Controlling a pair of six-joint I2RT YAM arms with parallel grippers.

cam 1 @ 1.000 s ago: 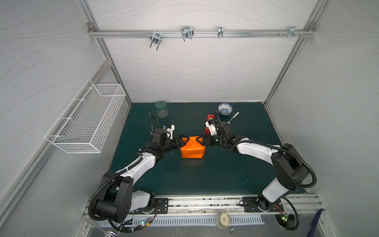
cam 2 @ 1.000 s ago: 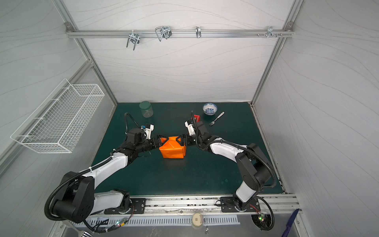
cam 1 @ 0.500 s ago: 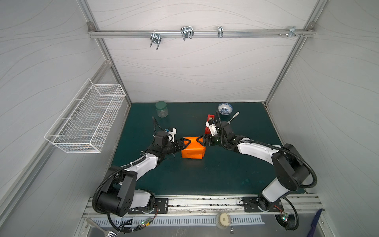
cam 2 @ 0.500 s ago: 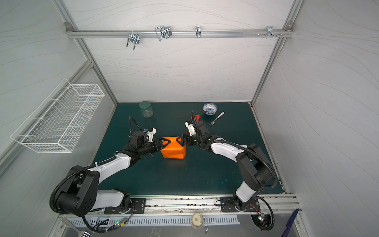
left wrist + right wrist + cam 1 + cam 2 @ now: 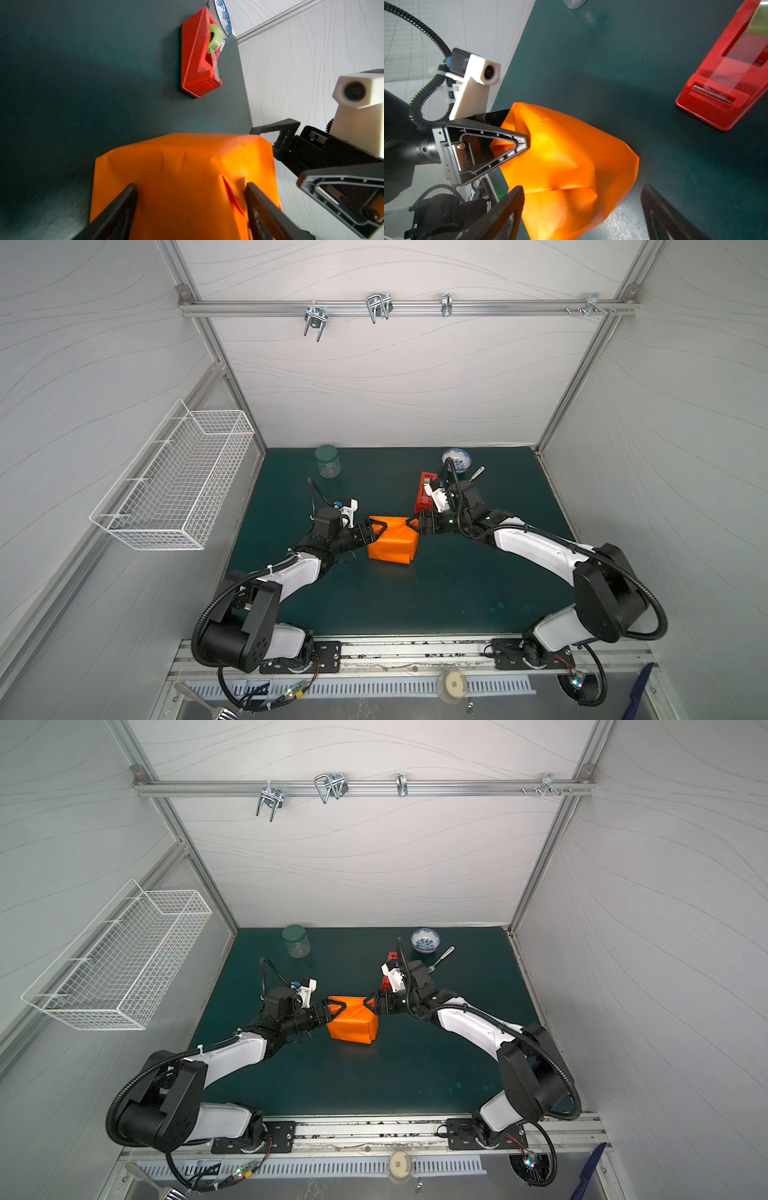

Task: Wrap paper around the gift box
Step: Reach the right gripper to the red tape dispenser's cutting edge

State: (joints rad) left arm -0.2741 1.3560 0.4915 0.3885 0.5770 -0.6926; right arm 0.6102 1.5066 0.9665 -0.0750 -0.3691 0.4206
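One paper (image 5: 392,543) bundle, between left gripper (image 5: 374,529) and right gripper (image 5: 417,526)

A flat dark green mat (image 5: 415,597) covers the tabletop. On it rests a boxy parcel (image 5: 392,541) wrapped all round in creased, bright orange paper (image 5: 353,1025). A narrow red plastic tape dispenser (image 5: 423,493) lies on the mat just behind the parcel's right end, near it but apart. Farther behind that end sits a small blue-and-white ceramic bowl (image 5: 456,458), with a small metal utensil (image 5: 478,472) beside it. Well behind the parcel's left end stands a clear jar with a dark green lid (image 5: 327,462).
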